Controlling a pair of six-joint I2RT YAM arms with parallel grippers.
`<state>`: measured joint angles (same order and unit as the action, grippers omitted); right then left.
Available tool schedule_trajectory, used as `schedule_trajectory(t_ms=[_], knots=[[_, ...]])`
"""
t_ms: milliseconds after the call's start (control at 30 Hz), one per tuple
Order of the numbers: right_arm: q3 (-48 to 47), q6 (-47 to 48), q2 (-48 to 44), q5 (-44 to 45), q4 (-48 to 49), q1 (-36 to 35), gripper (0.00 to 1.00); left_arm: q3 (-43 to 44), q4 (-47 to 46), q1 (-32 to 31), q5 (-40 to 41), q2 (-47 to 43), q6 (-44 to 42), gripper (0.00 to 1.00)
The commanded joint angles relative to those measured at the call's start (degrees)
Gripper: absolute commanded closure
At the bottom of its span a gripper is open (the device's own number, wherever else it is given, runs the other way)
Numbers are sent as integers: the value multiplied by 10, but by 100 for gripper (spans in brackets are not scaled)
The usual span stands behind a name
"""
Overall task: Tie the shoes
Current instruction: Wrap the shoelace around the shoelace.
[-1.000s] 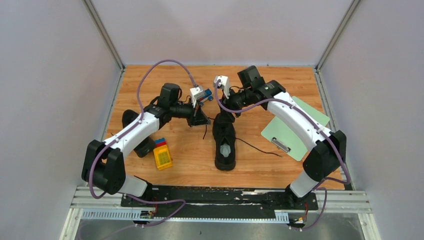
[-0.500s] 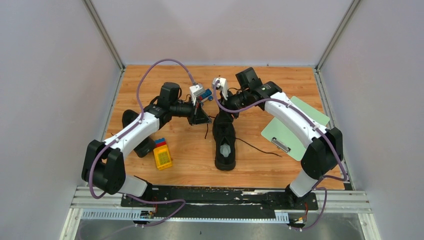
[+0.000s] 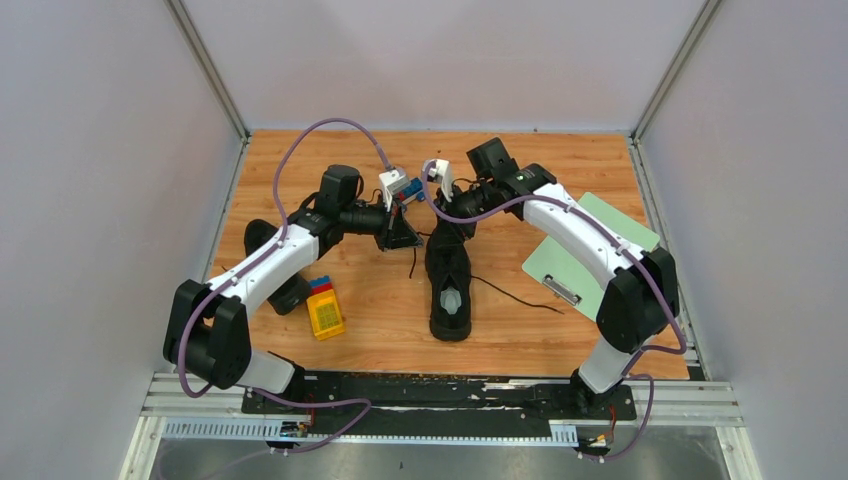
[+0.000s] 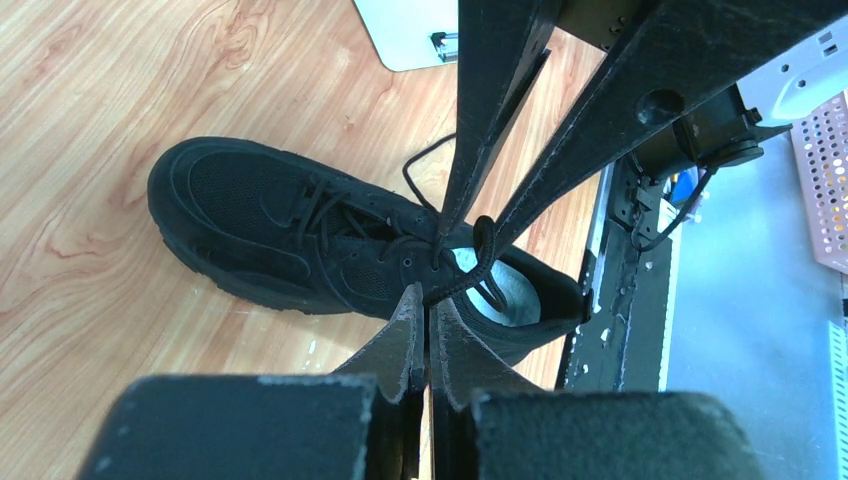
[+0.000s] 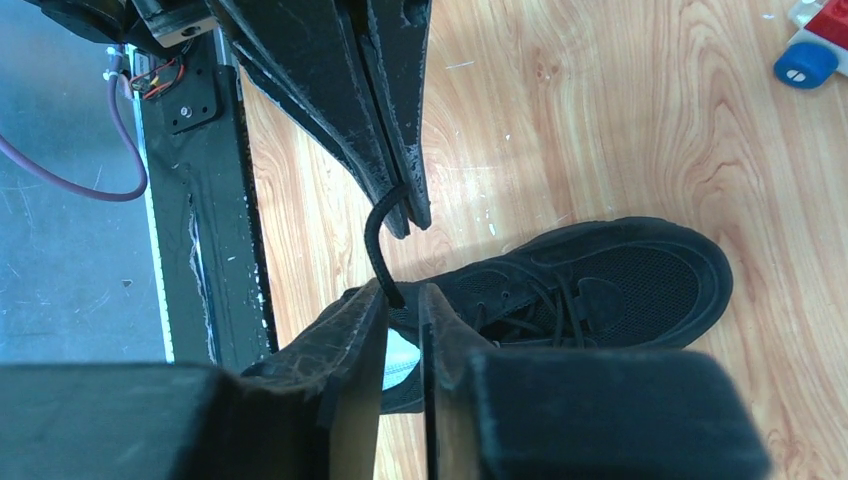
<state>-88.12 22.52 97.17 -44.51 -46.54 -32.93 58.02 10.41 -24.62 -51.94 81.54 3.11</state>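
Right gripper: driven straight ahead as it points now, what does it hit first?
Likely the left gripper, tip to tip just ahead, pinching the lace; the shoe lies beyond. Depth unclear.

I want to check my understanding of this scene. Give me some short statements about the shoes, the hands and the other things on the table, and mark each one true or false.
1. The left hand is shut on a black lace. True.
2. The middle shoe lies on the green clipboard. False: it lies on the wooden table, apart from the clipboard.
3. A yellow block lies beside the left arm. True.
4. The two shoes touch each other. False: the second shoe is partly under the left arm, apart from the middle one.
5. The right hand hangs far from the lace. False: the lace runs in between its fingers.
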Motion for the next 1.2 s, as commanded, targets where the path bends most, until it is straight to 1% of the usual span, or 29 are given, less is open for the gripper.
schedule_trajectory(t_ms=[0,67,100,333,367,500,633,800,933,1000,1100,1133,1167], knots=[[7,3,-16,-14,18,-2,88,-1,-7,-2,0,-13,-6,100],[4,4,-18,-15,17,-2,99,-1,-5,-1,3,-13,-6,100],[1,7,-20,-11,17,-2,100,-2,-2,-2,8,-13,-7,100],[-31,66,-34,48,-12,-2,100,-14,47,-5,40,-5,-67,100],[-39,71,-36,50,-14,-2,100,-13,55,-11,43,8,-81,100],[-64,70,-32,54,-21,-2,100,-13,57,-41,50,27,-90,100],[-83,62,-27,71,-27,-2,100,-16,26,-63,42,56,-68,100],[-76,55,-34,77,-34,-3,100,-1,10,-65,25,98,-47,100],[-66,53,-37,103,-33,-3,100,9,-5,-65,18,107,-35,100],[-66,49,-37,114,-33,-3,100,10,-8,-64,22,106,-20,96],[-72,43,-34,124,-35,-3,100,4,-9,-64,36,92,-16,79],[-76,44,-33,128,-38,-3,100,2,-9,-64,39,88,-16,77],[-81,46,-31,131,-43,-3,100,-1,-9,-65,46,80,-17,72]])
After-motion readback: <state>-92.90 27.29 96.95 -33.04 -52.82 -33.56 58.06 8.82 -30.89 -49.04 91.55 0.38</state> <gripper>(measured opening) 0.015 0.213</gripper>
